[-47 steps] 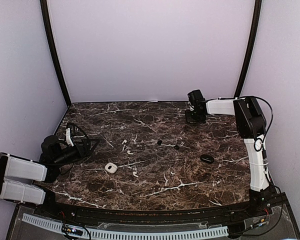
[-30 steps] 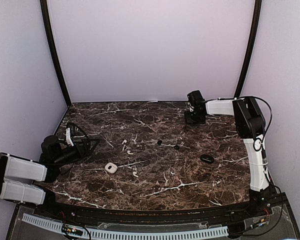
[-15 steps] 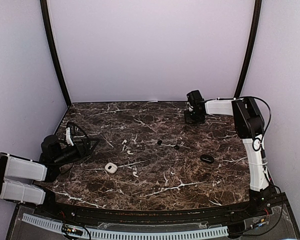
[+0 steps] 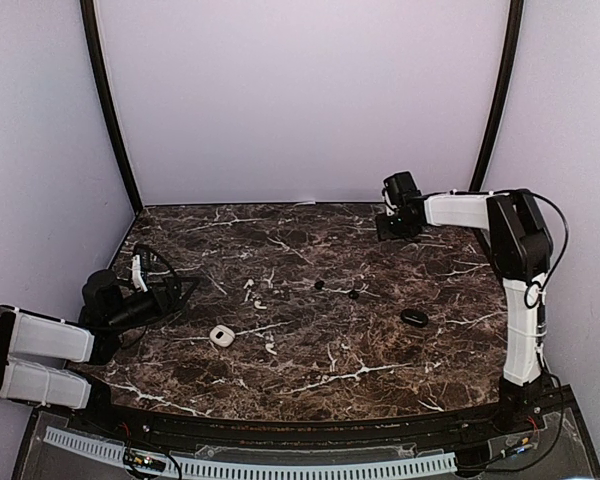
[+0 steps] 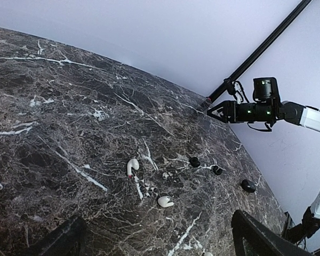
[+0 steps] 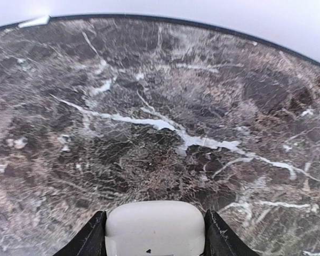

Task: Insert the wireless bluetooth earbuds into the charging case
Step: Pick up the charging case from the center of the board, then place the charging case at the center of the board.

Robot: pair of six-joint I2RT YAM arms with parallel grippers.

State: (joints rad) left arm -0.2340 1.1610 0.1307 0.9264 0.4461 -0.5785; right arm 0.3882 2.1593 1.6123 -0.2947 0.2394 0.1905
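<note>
Several earbuds (image 5: 132, 166) dot dark white-veined marble tabletop (image 4: 380, 350) between lilac walls (image 4: 300, 100).

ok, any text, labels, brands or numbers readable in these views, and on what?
No words, brands or numbers can be read in any view.
White case in the right claw: one tiny dark mark at its near edge, too small to read.

The white-veined dark brown marble table (image 4: 310, 375) is contrasting with white earbuds (image 5: 132, 166), black earbuds (image 5: 194, 161) and a white case (image 6: 155, 228) (walls (image 4: 300, 100) lilac).
</note>
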